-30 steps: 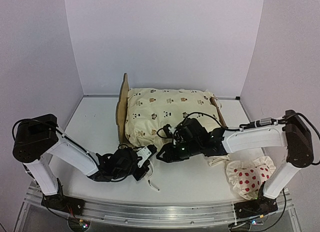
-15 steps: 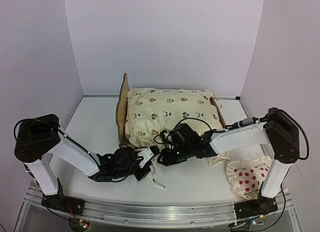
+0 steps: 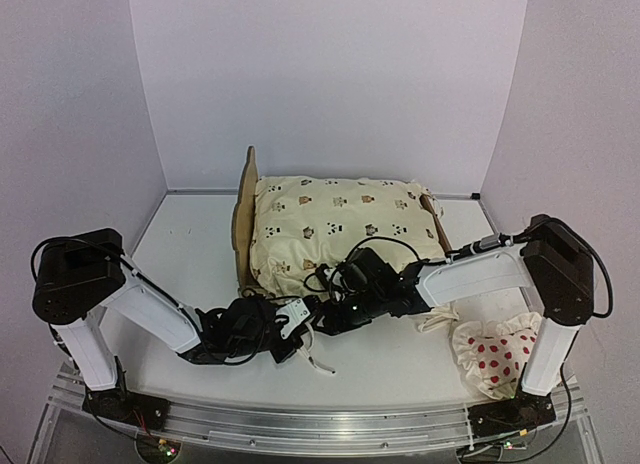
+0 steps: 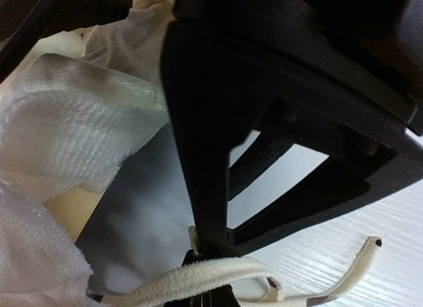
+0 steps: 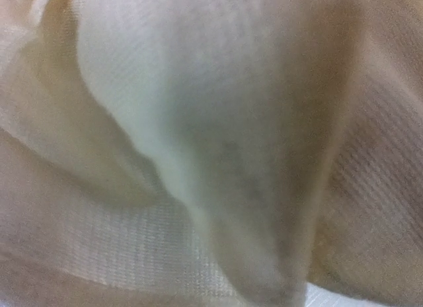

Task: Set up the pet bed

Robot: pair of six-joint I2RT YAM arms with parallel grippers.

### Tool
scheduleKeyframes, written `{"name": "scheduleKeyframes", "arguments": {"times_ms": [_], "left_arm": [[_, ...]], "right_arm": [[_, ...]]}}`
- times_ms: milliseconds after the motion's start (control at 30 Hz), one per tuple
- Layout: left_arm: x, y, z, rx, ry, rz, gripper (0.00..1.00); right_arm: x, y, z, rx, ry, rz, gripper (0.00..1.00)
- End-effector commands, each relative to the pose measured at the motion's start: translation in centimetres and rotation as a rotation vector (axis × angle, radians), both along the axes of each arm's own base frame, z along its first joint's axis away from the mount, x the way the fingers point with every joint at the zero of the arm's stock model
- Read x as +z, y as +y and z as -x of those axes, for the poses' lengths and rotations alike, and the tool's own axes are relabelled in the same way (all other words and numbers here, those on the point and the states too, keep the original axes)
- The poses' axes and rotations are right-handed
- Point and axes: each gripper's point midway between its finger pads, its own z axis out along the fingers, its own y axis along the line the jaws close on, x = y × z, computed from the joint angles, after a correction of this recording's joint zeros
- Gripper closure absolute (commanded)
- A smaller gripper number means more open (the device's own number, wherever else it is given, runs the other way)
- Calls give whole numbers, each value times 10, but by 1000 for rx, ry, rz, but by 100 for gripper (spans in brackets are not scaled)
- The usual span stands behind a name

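Because my left gripper is clamped shut on the tie cord at the near corner of the pet bed, mid-table, a hard tug could skid the light frame or peel off the cover. My right gripper is beside my left, its camera view filled by fabric; state unreadable.

**A robot test cell in a lab**

Plain pale walls close in a white bench on three sides, forming a bare booth. A left arm and a right arm, both white and black, are bolted to an aluminium rail along the near edge. Loose black cables trail from them, and small indicator lights glow at the bases.
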Motion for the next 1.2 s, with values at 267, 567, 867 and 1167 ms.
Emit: {"name": "scheduleKeyframes", "arguments": {"times_ms": [267,567,867,1167], "left_arm": [[9,-10,0,-34,-14,44,100],[10,-10,2,-49,-25,53,100],[15,-7,1,-40,-46,71,100],[21,-6,2,-41,-53,95,100]], "right_arm": [[26,16,-1,9,16,-95,56],[30,20,-9,-48,56,-158,58],[32,29,-14,-122,126,-223,60],[13,23,-11,-168,182,-197,65]]}}
